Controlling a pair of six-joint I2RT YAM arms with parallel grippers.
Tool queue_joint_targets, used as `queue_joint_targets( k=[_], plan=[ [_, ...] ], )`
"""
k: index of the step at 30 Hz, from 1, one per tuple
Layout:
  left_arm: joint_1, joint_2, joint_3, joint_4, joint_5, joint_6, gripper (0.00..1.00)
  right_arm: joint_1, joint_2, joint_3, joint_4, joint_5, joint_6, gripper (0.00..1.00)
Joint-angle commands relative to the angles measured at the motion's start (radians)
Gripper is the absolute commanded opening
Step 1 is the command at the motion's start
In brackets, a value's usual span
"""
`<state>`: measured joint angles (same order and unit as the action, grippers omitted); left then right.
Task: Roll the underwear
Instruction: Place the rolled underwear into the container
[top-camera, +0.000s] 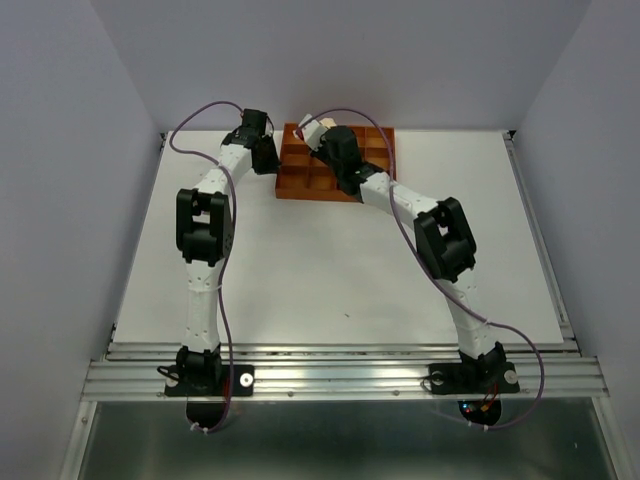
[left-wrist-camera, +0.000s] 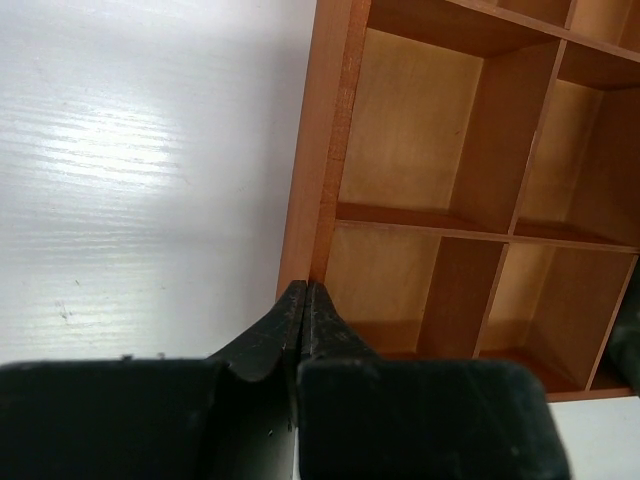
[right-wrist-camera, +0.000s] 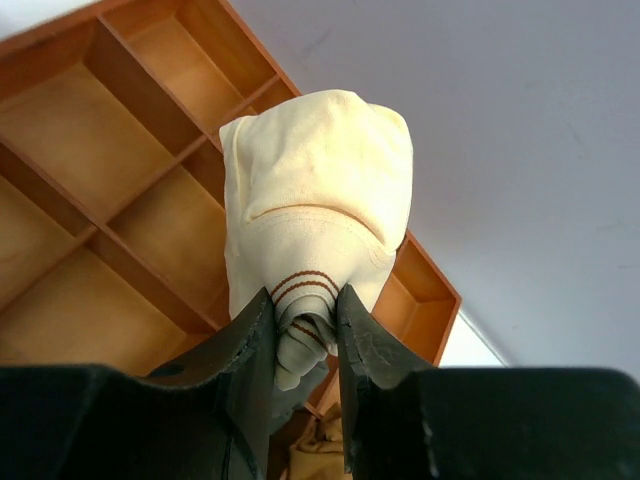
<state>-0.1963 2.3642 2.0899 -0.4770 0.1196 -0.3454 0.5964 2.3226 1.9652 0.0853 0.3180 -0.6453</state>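
One soft cream underwear roll pinched in right gripper; left gripper closed, empty, beside rigid grid tray.

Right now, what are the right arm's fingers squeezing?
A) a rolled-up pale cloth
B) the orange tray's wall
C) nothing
A: the right fingers pinch the pale rolled underwear at its lower end, with the orange tray behind it.

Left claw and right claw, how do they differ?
The black left claw is shut and empty; the black right claw is clamped on a rolled pale cream fabric bundle. The left sits by the outer wall of the orange-brown grid tray; the right hangs over its compartments. Both are at the tray.
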Motion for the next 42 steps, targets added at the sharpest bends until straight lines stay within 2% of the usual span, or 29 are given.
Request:
queue_joint_targets(
  k=[1,5,8,17,23,27,32,38,42],
  plan=[
    [-0.011,-0.003,-0.042,-0.026,-0.032,0.019,0.05,-0.003,-0.052,-0.025,0.068,0.036,-0.112,0.01],
    [-0.011,-0.003,-0.037,-0.028,-0.031,0.009,0.05,0.006,-0.058,-0.098,0.053,-0.026,-0.157,0.01],
    [-0.011,-0.008,-0.039,-0.028,-0.037,0.009,0.05,0.031,-0.045,-0.147,0.07,-0.014,-0.183,0.01],
    [-0.011,0.003,-0.05,-0.031,-0.041,0.003,0.05,0.049,-0.075,-0.189,-0.064,-0.164,-0.035,0.01],
    [-0.011,0.001,-0.051,-0.032,-0.044,0.003,0.05,0.049,-0.068,-0.223,-0.119,-0.108,-0.002,0.01],
    [-0.009,0.003,-0.048,-0.032,-0.046,0.003,0.04,0.049,-0.071,-0.218,-0.214,-0.161,0.028,0.01],
    [-0.009,0.004,-0.045,-0.026,-0.04,0.006,0.04,0.039,-0.048,-0.111,-0.427,-0.308,0.1,0.01],
    [-0.009,0.004,-0.048,-0.025,-0.038,0.013,0.02,-0.013,0.102,0.119,-0.645,-0.309,0.24,0.01],
    [-0.009,0.004,-0.047,-0.023,-0.035,0.016,0.0,-0.024,0.184,0.211,-0.752,-0.356,0.282,0.01]
  ],
)
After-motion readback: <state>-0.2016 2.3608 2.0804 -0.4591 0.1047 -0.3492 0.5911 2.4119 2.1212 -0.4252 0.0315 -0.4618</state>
